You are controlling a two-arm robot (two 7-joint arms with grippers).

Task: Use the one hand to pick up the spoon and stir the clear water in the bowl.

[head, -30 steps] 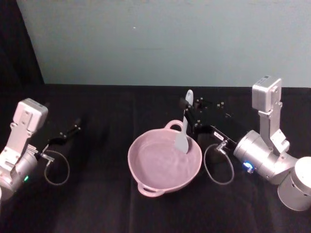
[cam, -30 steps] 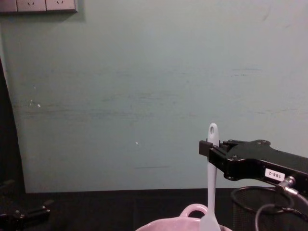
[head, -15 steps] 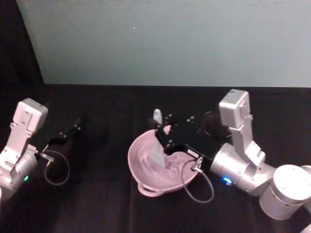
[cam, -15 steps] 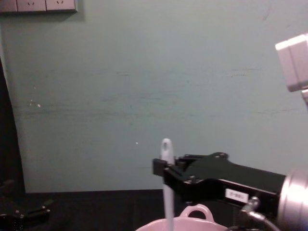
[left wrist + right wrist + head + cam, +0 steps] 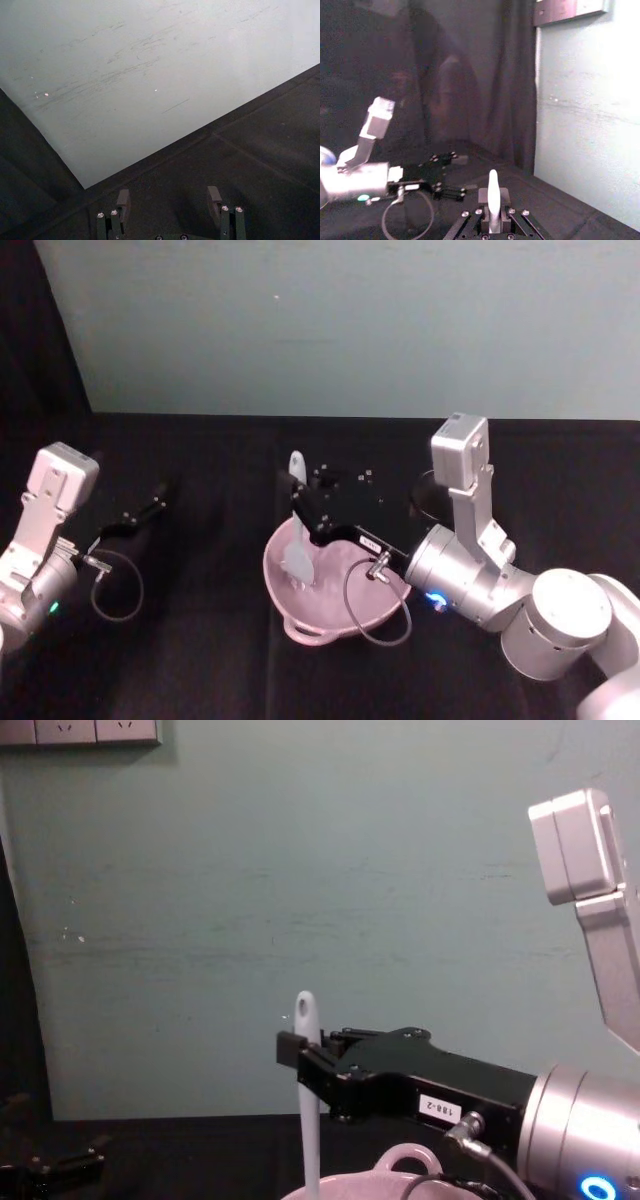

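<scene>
The pale pink bowl (image 5: 274,578) sits at the table's centre, and its loop handle (image 5: 405,1157) rises at the chest view's lower edge. The white spoon (image 5: 297,532) stands nearly upright with its broad end dipped into the bowl's left side and its holed handle end (image 5: 305,1008) on top. My right gripper (image 5: 302,504) reaches over the bowl from the right and is shut on the spoon's handle (image 5: 493,192), black fingers (image 5: 300,1055) clamped just below its top. My left gripper (image 5: 152,508) rests parked at the far left, its fingers (image 5: 122,201) apart with nothing between them.
A dark round cup (image 5: 428,496) stands behind the right arm, partly hidden. The right arm's cable (image 5: 368,612) loops over the bowl's right side. Black cloth covers the table, and a pale teal wall (image 5: 300,870) closes off the back.
My right gripper has carried the spoon leftward across the bowl, from the right rim to the left side. The left arm has stayed still.
</scene>
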